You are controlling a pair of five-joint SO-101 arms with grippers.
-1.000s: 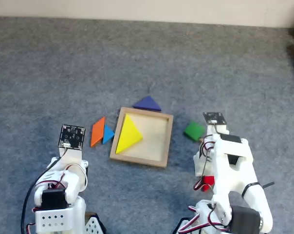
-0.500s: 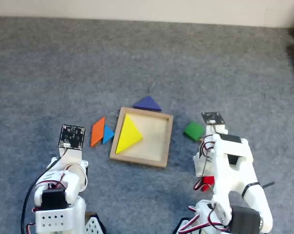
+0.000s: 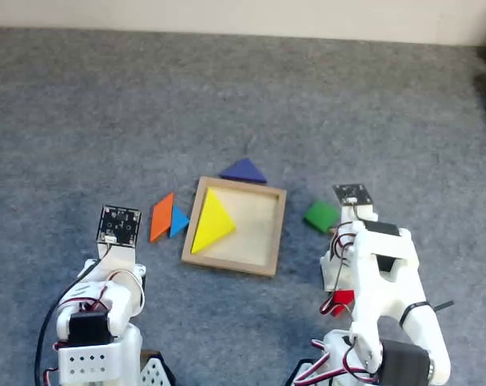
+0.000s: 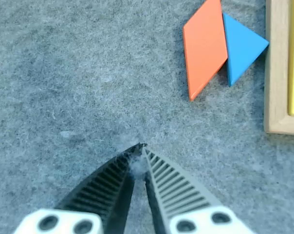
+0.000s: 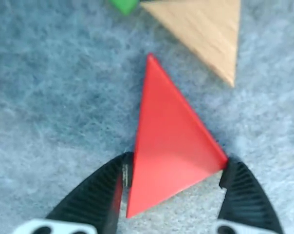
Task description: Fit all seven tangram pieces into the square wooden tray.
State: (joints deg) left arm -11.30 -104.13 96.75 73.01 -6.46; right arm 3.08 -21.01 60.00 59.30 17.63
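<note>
The square wooden tray lies mid-table with a yellow triangle in its left half. A dark blue triangle lies just beyond it. An orange parallelogram and a light blue triangle touch each other left of the tray, and a green square sits to its right. My right gripper is part open around a red triangle, a finger on each side. A wood-coloured triangle lies just ahead of it. My left gripper is shut and empty over bare carpet, short of the orange parallelogram.
Grey carpet covers the table. The left arm stands at the near left and the right arm at the near right, over the red triangle. The tray's rim lies to the right of the light blue triangle.
The right arm's wrist has shifted very slightly to the left. The pieces and the left arm have not moved.
</note>
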